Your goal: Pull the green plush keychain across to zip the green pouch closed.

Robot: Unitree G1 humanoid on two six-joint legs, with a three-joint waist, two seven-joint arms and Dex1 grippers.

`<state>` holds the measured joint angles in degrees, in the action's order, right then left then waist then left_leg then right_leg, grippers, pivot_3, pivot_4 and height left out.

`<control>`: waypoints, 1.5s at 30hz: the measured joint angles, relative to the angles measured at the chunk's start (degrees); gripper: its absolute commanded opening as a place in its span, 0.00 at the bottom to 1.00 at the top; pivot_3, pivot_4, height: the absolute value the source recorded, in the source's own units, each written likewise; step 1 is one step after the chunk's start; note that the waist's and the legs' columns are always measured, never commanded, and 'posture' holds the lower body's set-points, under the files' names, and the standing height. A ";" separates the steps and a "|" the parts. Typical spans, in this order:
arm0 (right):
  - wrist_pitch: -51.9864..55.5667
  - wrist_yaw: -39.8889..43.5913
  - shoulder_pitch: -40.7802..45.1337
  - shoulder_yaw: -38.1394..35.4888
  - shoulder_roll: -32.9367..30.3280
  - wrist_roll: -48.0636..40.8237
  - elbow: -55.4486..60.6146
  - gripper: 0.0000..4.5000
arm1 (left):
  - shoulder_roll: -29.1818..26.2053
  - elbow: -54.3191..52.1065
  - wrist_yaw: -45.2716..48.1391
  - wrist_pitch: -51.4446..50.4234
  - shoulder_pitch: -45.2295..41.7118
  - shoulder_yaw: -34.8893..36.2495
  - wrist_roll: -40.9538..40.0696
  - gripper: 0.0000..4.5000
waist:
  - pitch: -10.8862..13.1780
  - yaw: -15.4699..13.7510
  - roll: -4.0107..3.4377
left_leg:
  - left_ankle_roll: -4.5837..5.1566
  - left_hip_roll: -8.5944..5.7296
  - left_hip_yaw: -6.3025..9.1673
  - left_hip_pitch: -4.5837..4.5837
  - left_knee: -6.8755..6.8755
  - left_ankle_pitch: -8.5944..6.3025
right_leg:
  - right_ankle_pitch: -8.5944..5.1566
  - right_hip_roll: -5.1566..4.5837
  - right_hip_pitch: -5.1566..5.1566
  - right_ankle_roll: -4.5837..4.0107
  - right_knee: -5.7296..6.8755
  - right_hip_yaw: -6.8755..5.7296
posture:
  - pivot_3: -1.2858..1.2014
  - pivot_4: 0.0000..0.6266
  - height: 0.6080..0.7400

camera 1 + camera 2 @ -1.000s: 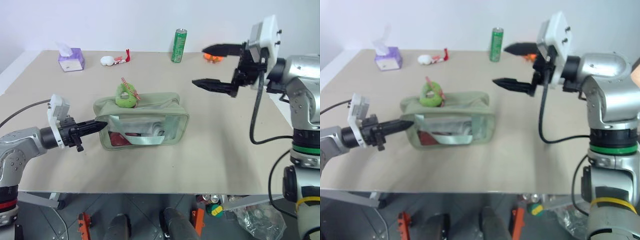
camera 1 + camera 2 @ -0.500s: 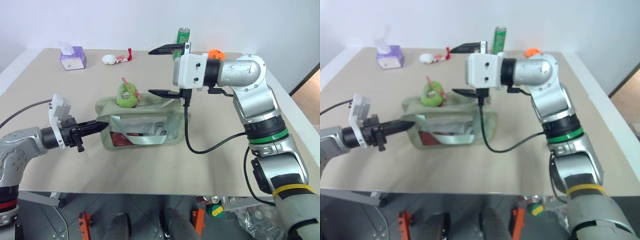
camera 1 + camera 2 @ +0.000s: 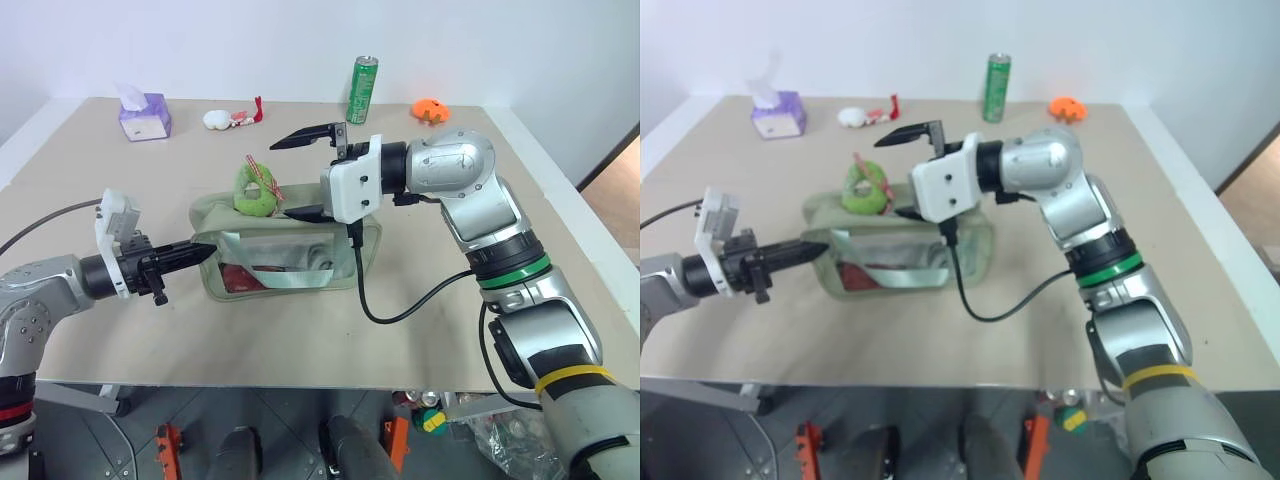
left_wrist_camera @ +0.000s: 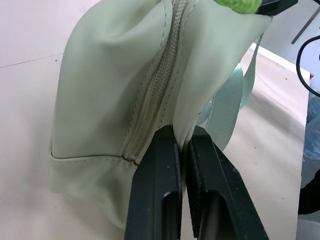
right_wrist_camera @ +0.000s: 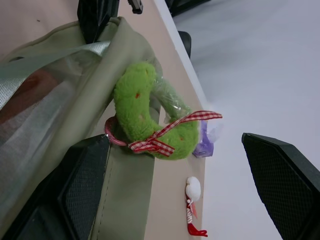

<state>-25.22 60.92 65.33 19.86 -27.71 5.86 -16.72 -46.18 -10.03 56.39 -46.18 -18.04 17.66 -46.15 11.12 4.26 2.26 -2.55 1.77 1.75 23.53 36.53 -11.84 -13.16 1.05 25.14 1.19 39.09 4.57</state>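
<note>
Your left gripper [image 4: 182, 150] pinched the green pouch [image 3: 300, 250] at its nine-o'clock end, while your right gripper [image 3: 300, 172] hung spread wide beside the green plush keychain [image 3: 252, 188].

**Tan table and its load**

The flat tan tabletop [image 3: 420, 330] carries a pale sage fabric pouch [image 3: 285, 262] centrally. At eleven o'clock sits a purple tissue box [image 3: 144, 116], at twelve a white plush toy [image 3: 218, 120] and tall green can [image 3: 363, 91], at one an orange object [image 3: 431, 109].
</note>
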 measured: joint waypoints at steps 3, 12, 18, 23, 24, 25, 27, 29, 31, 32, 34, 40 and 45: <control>-0.69 -0.32 0.11 0.01 1.09 0.28 -1.16 0.98 | 0.00 -0.05 -0.16 -0.05 0.06 0.22 0.00 0.00 | 0.00 0.02 0.00 | 0.00 0.01 0.00 -0.02 0.00 0.00 | 0.02 0.01 0.00 -0.02 0.01 0.00 | 0.52 0.24 1.00; -2.16 -2.32 1.95 0.06 5.27 1.68 -5.41 0.98 | 0.00 -0.14 -0.54 -0.07 0.09 0.30 -0.03 0.00 | 0.00 0.02 0.00 | -0.02 0.00 0.01 -0.01 0.00 0.01 | 0.02 -0.02 0.00 -0.04 0.01 -0.03 | 0.52 0.24 1.00; -2.54 -2.10 2.08 0.54 6.24 1.81 -5.98 0.73 | 0.00 -0.14 -0.88 -0.07 0.09 0.30 -0.06 0.00 | 0.00 0.02 0.00 | -0.02 0.02 0.03 -0.02 -0.01 0.01 | 0.02 0.00 0.00 -0.04 0.01 -0.05 | 0.52 0.24 1.00; -2.54 -0.91 2.01 1.64 6.79 1.78 -5.95 0.33 | 0.00 -0.13 -0.91 -0.07 0.08 0.30 -0.06 0.00 | 0.00 0.02 0.00 | -0.02 0.01 0.03 -0.02 -0.01 0.01 | 0.02 0.00 0.00 -0.04 0.01 -0.05 | 0.52 0.24 1.00; -2.54 -0.76 2.01 1.81 6.82 1.76 -5.94 0.28 | 0.00 -0.13 -0.92 -0.07 0.08 0.30 -0.06 0.00 | 0.00 0.02 0.00 | -0.02 0.01 0.03 -0.02 -0.01 0.01 | 0.02 -0.01 0.00 -0.04 0.01 -0.05 | 0.52 0.24 1.00; -2.53 -0.53 2.00 1.98 6.82 1.75 -5.95 0.18 | 0.01 -0.13 -0.92 -0.07 0.08 0.30 -0.06 0.00 | 0.00 0.02 0.00 | -0.02 0.01 0.02 -0.02 -0.01 0.01 | 0.02 -0.01 0.00 -0.04 0.01 -0.05 | 0.52 0.24 1.00; -2.53 -0.02 2.00 2.36 6.82 1.75 -5.95 0.02 | 0.01 -0.13 -0.92 -0.07 0.08 0.30 -0.06 0.00 | 0.00 0.02 0.00 | -0.02 0.01 0.03 -0.02 -0.01 0.01 | 0.02 -0.01 0.00 -0.04 0.01 -0.05 | 0.52 0.24 1.00; -2.54 0.16 2.00 2.41 6.84 1.72 -5.95 0.02 | 0.01 -0.13 -0.95 -0.07 0.08 0.30 -0.07 0.00 | 0.00 0.02 0.00 | -0.02 0.01 0.03 -0.02 -0.01 0.01 | 0.02 -0.01 0.00 -0.04 0.01 -0.05 | 0.52 0.24 1.00; -2.54 0.18 2.00 2.41 6.86 1.68 -5.96 0.02 | 0.01 -0.13 -0.97 -0.07 0.08 0.30 -0.10 0.00 | 0.00 0.02 0.00 | -0.02 0.01 0.03 -0.02 -0.01 0.01 | 0.02 -0.01 0.00 -0.04 0.01 -0.06 | 0.52 0.24 1.00; -2.54 0.18 2.00 2.41 6.88 1.67 -5.96 0.02 | 0.00 -0.13 -0.97 -0.07 0.08 0.31 -0.12 0.00 | 0.00 0.02 0.00 | -0.02 0.01 0.03 -0.02 -0.01 0.01 | 0.02 -0.01 0.00 -0.04 0.01 -0.06 | 0.52 0.24 1.00; -2.55 0.18 2.00 2.41 6.94 1.66 -5.97 0.02 | 0.01 -0.13 -1.03 -0.07 0.09 0.34 -0.32 0.00 | 0.00 0.02 0.00 | -0.02 0.01 0.03 -0.02 -0.01 0.01 | 0.02 0.00 0.00 -0.04 0.01 -0.06 | 0.52 0.24 1.00; -2.84 0.00 2.08 2.32 6.32 1.68 -6.80 0.02 | 0.01 -0.17 -1.44 -0.07 0.18 0.40 -0.88 0.00 | 0.00 0.02 0.00 | -0.02 0.01 0.03 -0.01 -0.01 0.01 | 0.02 -0.02 -0.01 -0.04 0.01 -0.06 | 0.52 0.24 1.00; -2.19 -0.06 2.10 1.33 3.98 1.63 -7.82 0.02 | 0.01 -0.16 -1.47 -0.06 0.22 0.40 -1.18 0.00 | 0.00 0.01 0.00 | -0.02 0.00 0.02 -0.02 -0.01 0.01 | 0.02 -0.02 -0.01 -0.04 0.01 -0.05 | 0.52 0.24 1.00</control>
<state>-27.40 60.86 67.43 21.19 -23.73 7.49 -24.54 -46.17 -10.20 54.92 -46.24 -17.81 18.06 -47.33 11.12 4.27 2.25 -2.57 1.77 1.77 23.51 36.52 -11.82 -13.14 1.03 25.13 1.16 39.10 4.51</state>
